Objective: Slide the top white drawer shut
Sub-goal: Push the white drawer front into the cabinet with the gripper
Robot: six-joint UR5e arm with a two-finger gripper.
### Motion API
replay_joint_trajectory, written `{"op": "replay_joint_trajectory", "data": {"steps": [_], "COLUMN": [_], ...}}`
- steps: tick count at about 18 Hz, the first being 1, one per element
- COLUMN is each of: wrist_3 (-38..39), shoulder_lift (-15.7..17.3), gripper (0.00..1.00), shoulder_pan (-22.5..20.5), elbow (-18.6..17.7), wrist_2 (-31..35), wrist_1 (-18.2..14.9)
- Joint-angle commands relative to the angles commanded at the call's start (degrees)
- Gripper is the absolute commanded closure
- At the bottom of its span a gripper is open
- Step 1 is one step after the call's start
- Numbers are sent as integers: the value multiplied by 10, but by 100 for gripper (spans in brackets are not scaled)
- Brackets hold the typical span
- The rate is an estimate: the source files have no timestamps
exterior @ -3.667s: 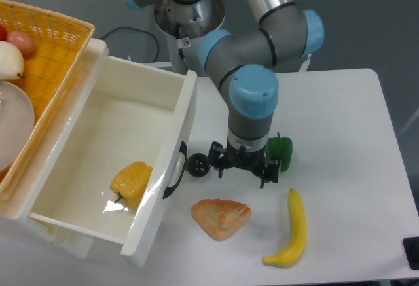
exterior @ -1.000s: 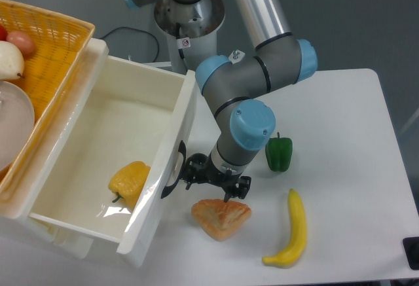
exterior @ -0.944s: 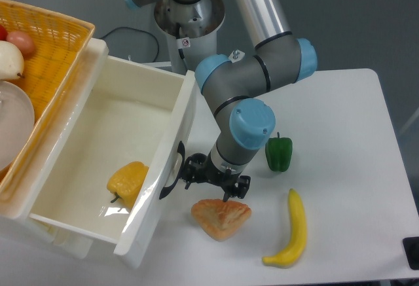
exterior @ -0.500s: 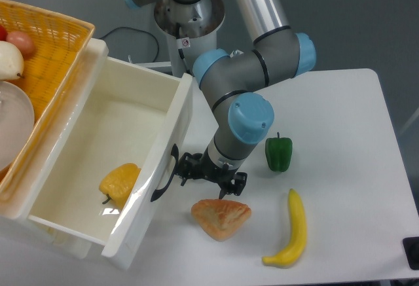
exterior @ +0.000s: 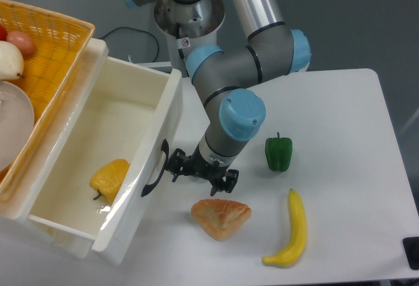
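Left of the gripper [exterior: 200,171], the top white drawer [exterior: 111,168] stands pulled out, a yellow pepper [exterior: 109,176] inside. One fingertip touches the black handle [exterior: 156,168] on its front panel; whether the fingers are apart, I cannot tell.

a robotics lab or test bench, not a home — the arm [exterior: 245,70] with grey links and blue joint caps is bolted on a round metal base [exterior: 190,21] at the back edge of a plain white table [exterior: 340,122], with a black cable [exterior: 131,34] trailing behind. the floor around is bare grey. the food looks like plastic props: a green pepper [exterior: 278,153], a banana [exterior: 291,229], a croissant-like pastry [exterior: 221,218], a yellow pepper [exterior: 109,177] in a glossy white drawer [exterior: 105,142] — and a yellow woven basket [exterior: 49,50].
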State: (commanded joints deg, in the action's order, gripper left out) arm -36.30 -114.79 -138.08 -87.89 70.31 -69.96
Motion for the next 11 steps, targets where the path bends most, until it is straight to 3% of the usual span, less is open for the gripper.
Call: {"op": "replay_joint_trajectory", "data": {"steps": [11], "wrist_3": [8], "shoulder_lift": [10], "gripper": [0], "shoulder_pan": [26], "elbow": [0], "wrist_2": [0], "wrist_1": [-13]}}
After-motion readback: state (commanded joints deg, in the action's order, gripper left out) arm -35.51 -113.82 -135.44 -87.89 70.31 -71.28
